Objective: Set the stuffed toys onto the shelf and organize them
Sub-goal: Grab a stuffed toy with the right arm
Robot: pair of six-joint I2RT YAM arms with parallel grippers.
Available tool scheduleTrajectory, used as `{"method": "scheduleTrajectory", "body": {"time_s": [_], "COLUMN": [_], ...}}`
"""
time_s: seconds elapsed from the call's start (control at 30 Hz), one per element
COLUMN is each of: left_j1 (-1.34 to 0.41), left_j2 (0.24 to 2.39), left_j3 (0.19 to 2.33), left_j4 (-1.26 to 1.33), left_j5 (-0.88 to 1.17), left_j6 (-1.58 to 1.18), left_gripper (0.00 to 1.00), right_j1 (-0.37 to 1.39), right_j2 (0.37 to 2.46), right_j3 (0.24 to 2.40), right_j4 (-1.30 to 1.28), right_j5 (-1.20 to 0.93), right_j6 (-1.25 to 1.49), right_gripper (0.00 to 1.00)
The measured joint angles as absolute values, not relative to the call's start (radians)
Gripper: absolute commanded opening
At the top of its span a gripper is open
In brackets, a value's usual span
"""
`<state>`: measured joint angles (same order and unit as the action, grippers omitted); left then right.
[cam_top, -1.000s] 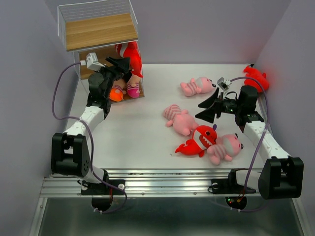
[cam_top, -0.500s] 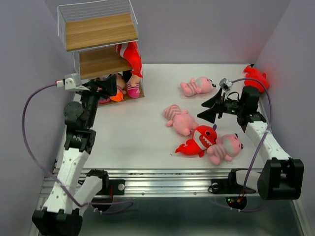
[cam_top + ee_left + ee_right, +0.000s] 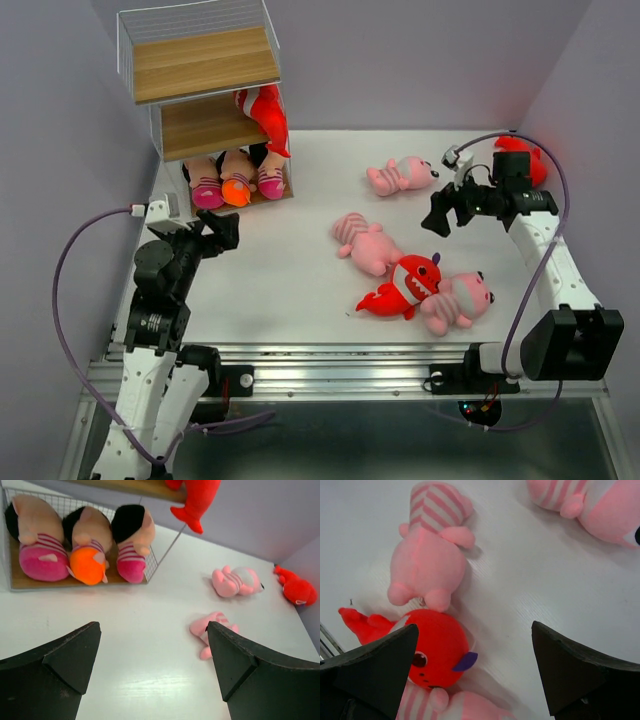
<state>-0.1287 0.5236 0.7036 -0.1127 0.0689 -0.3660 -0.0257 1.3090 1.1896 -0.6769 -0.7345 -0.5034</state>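
There are three black-haired dolls (image 3: 237, 178) at far left, three red sharks (image 3: 408, 283), three pink striped animals (image 3: 368, 245) on the right, and one three-tier shelf (image 3: 205, 62) at far left.

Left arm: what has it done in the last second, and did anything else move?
The left claw drew back from the middle level of the shelf toward the near edge, open and empty. The right claw shifted slightly to the right. The dolls and loose toys stayed put.

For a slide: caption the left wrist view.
Open left gripper faces three dolls on the shelf, lowest board.
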Motion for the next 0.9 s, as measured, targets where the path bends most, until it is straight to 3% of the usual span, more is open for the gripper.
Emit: {"method": "scheduleTrajectory", "body": {"time_s": [0.13, 0.33, 0.47, 0.57, 0.7, 0.73, 0.8, 0.9], "left_j1": [-0.129, -0.129, -0.129, -0.129, -0.133, -0.144, -0.189, -0.352], "left_j2": [0.468, 0.418, 0.426, 0.44, 0.466, 0.48, 0.511, 0.582], "left_j3": [0.63, 0.543, 0.536, 0.527, 0.479, 0.451, 0.413, 0.389], "left_j4": [-0.141, -0.142, -0.138, -0.13, -0.083, -0.065, -0.027, 0.031], "left_j5": [0.135, 0.308, 0.397, 0.45, 0.498, 0.504, 0.5, 0.44], "left_j6": [-0.404, -0.488, -0.532, -0.561, -0.615, -0.634, -0.67, -0.717], "left_gripper": [0.98, 0.98, 0.95, 0.91, 0.85, 0.85, 0.85, 0.86], "right_j1": [-0.026, -0.004, 0.068, 0.121, 0.133, 0.133, 0.133, 0.133], "right_j2": [1.345, 1.506, 1.519, 1.521, 1.527, 1.531, 1.539, 1.546], "right_j3": [1.219, 1.226, 1.147, 1.094, 1.06, 1.051, 1.05, 1.049], "right_j4": [-0.844, -1.129, -1.116, -1.077, -1.032, -1.021, -1.017, -1.014], "right_j5": [-0.641, -0.71, -0.688, -0.643, -0.614, -0.61, -0.61, -0.618], "right_j6": [-0.614, -0.833, -0.837, -0.809, -0.791, -0.788, -0.783, -0.785], "right_gripper": [1.0, 1.0, 1.0, 0.94, 0.69, 0.53, 0.38, 0.07]}}
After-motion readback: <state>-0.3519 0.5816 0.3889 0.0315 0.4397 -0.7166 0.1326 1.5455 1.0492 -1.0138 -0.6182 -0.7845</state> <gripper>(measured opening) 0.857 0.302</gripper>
